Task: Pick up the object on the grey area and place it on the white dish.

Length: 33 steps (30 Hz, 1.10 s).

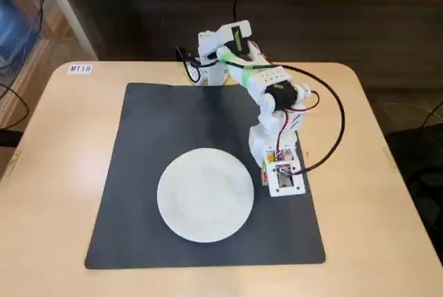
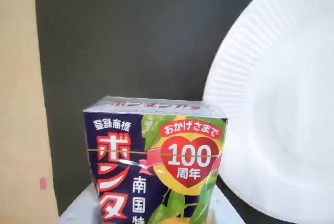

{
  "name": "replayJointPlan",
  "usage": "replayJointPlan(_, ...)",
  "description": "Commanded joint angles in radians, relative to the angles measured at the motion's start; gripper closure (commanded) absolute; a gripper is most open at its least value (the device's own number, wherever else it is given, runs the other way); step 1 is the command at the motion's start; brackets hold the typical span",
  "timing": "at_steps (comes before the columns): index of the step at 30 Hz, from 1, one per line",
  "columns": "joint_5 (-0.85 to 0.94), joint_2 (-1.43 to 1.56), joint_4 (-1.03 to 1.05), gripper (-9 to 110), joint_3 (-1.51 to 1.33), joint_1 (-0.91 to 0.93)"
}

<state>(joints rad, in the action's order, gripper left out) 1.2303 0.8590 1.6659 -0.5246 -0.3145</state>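
Observation:
In the wrist view the small box (image 2: 156,151), printed in dark blue, red, yellow and green, stands right in front of the camera. My gripper (image 2: 151,219) is shut on it, and white finger parts (image 2: 78,211) show at both lower sides. The white dish (image 2: 282,104) lies just right of the box on the grey mat (image 2: 130,36). In the fixed view my gripper (image 1: 277,172) points down at the mat (image 1: 173,124) just right of the dish (image 1: 204,193). The arm hides most of the box there.
The arm's base (image 1: 208,61) stands at the mat's far edge, with cables trailing to the back bench. A label (image 1: 79,68) is stuck at the beige table's far left corner. Bare tabletop (image 2: 18,104) lies left of the mat in the wrist view.

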Motion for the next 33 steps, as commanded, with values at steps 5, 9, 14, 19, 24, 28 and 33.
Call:
replayJointPlan(5, -0.005, 0.04, -0.002, 83, 0.071, 0.104)
replayJointPlan(9, -0.005, 0.021, -0.003, 83, 0.109, 0.158)
replayJointPlan(14, -0.005, -0.008, -0.003, 84, 0.14, 0.235)
replayJointPlan(19, -0.003, -0.04, -0.003, 84, 0.144, 0.287)
replayJointPlan(24, -0.008, -0.098, 0.0, 84, 0.172, 0.311)
replayJointPlan(28, -0.011, -0.13, 0.003, 85, 0.178, 0.333)
replayJointPlan(33, -0.014, -0.156, 0.006, 85, 0.179, 0.354)
